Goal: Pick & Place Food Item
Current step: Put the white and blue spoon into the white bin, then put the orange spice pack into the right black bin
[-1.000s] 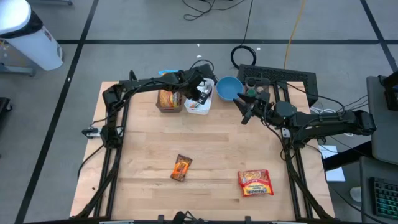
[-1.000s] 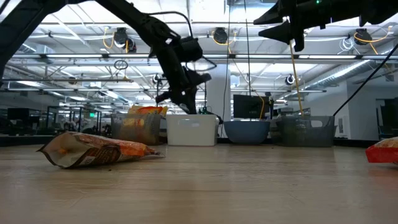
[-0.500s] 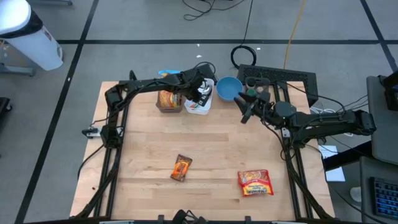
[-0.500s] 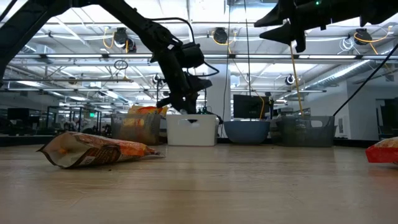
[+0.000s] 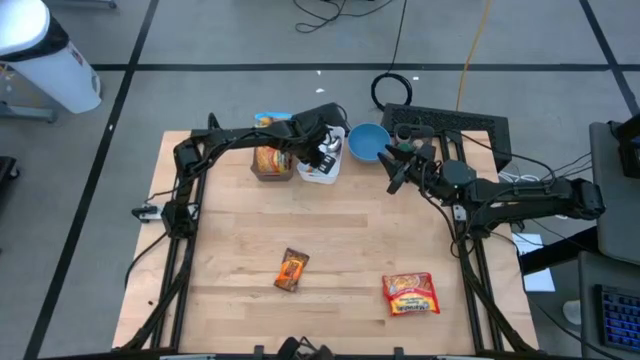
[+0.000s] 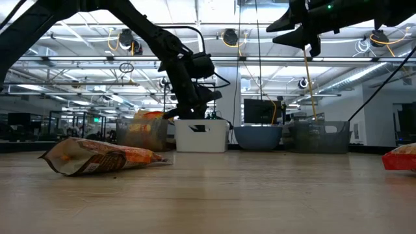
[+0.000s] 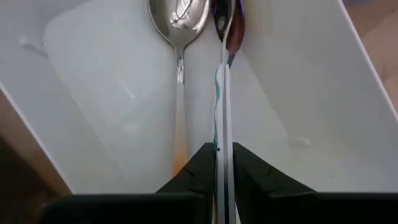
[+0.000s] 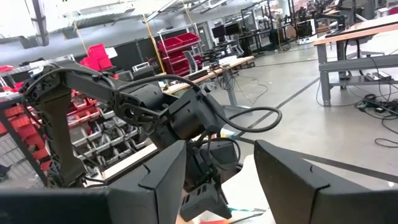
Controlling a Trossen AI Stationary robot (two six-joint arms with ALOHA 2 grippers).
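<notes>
Spoon beside pinched utensil, left wrist view only

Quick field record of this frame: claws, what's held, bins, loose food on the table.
left claw: over the white bin, shut on a thin flat utensil handle
white bin contents: a metal spoon beside the held utensil
right claw: open, empty, raised near the blue bowl
clear bin: left of the white bin, holds an orange snack bag
loose food: small orange packet mid-table; red noodle packet toward the front right
dark bin: right of the blue bowl
</notes>
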